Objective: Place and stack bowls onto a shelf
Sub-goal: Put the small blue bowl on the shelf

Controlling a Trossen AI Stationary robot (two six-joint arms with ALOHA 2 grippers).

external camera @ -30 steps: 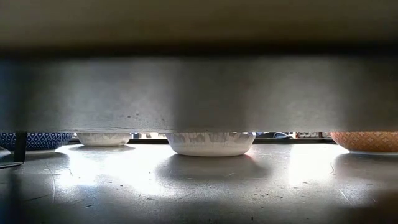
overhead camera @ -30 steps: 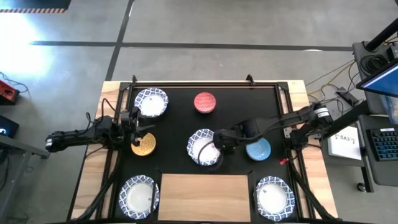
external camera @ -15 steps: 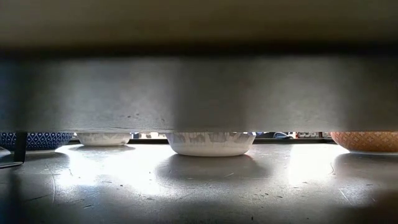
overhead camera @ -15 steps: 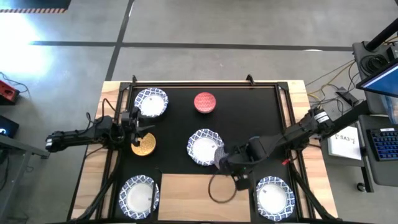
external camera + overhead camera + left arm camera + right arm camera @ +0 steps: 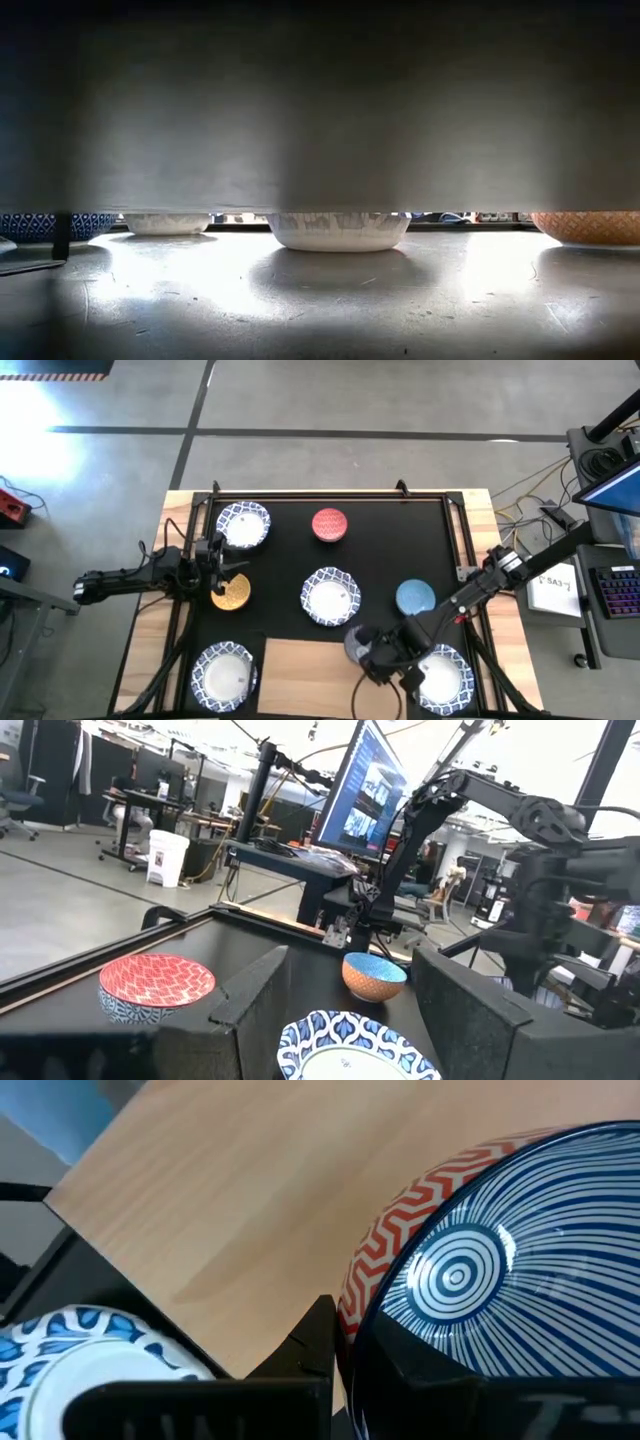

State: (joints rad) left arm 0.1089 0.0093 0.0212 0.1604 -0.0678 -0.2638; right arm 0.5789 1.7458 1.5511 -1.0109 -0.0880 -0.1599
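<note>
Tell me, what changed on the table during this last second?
The right gripper swung from the middle white bowl toward the shelf, now holding a striped bowl over it, uncovering the blue bowl. The left gripper stayed by the yellow bowl; other bowls stayed put.

**Even light above, gloom and glare below**

From overhead the light was even and soft, though the right claw point(image 5: 362, 650) was smeared by motion blur. At table height a dark, unfocused mass filled the upper frame; backlight glared off the table point(image 5: 320, 300). The left wrist view showed bright ceiling lamps blooming white.
</note>
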